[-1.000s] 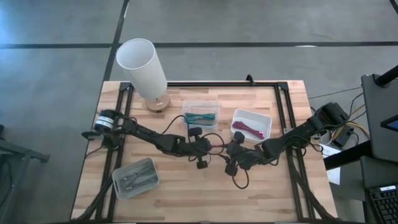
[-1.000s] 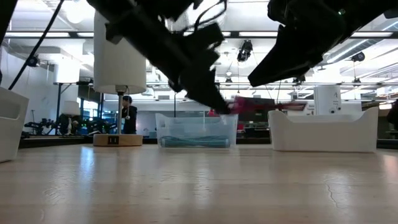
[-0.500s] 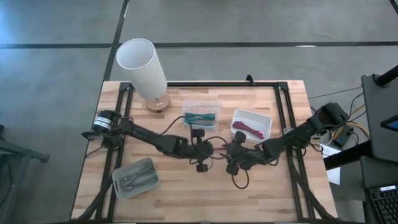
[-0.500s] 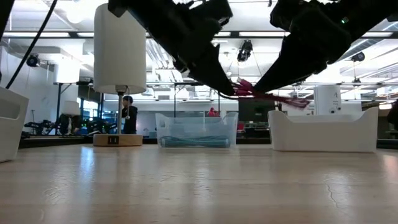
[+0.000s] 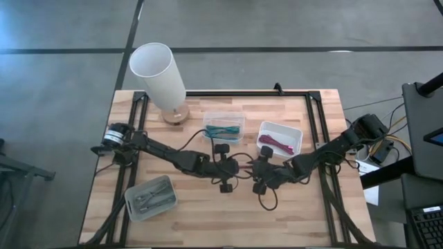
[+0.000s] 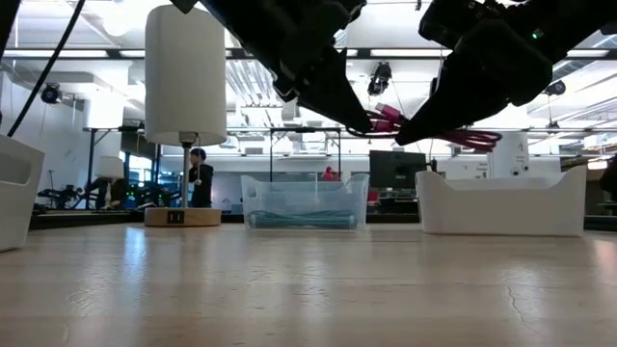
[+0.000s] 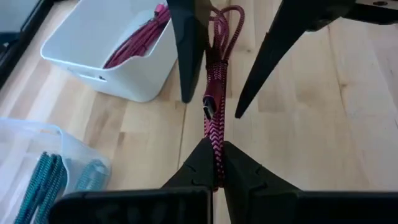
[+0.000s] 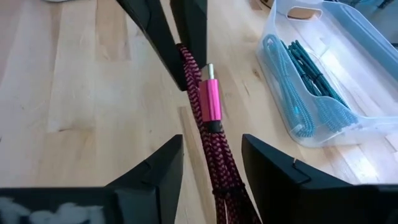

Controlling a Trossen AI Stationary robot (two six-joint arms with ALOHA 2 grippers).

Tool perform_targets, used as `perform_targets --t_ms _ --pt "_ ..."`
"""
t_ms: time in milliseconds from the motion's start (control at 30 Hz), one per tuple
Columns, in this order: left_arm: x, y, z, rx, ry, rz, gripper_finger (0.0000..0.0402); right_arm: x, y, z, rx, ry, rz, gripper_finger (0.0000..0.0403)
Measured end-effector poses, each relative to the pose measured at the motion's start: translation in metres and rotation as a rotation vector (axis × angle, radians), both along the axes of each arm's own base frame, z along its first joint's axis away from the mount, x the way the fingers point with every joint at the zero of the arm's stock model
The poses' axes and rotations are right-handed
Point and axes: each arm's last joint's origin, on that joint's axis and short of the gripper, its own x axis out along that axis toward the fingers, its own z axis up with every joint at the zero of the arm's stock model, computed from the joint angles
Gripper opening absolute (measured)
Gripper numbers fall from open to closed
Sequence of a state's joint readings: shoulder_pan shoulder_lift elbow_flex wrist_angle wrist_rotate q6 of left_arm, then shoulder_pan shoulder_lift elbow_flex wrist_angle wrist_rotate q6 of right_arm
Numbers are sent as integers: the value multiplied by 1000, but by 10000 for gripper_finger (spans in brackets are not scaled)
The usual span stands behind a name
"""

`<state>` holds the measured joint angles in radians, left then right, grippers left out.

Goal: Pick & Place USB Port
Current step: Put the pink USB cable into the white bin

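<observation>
Holding the cable (image 7: 213,134), the left gripper (image 7: 214,163) was clamped; the right gripper (image 8: 211,163) straddled it, jaws apart. Early release risked dropping it.

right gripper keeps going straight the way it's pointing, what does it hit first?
Most likely the left gripper, straight ahead and shut on the pink cable that runs between the right gripper's open fingers. Depth unclear.

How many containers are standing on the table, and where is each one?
3. A clear bin with teal cables sits near the lamp; a white bin with pink cables is beside it toward the right arm; a grey tray with tools lies near the left arm's base. None seems hidden.
</observation>
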<state>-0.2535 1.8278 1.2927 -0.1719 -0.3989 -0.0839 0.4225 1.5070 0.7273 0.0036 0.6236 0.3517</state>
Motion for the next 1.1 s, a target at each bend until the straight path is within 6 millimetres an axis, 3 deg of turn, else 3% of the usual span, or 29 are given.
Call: perform_targets --t_ms 233,633,867,1100 --pt "1 -1 3 8 -7 -8 14 0 0 0 8 -2 -2 121" --pt "0 1 1 7 17 6 20 0 1 0 38 -14 -15 24" --pt "0 1 1 -7 11 28 30 0 0 0 40 -13 -19 17" --pt "0 2 0 7 18 36 68 -1 0 -1 130 -42 -87 18"
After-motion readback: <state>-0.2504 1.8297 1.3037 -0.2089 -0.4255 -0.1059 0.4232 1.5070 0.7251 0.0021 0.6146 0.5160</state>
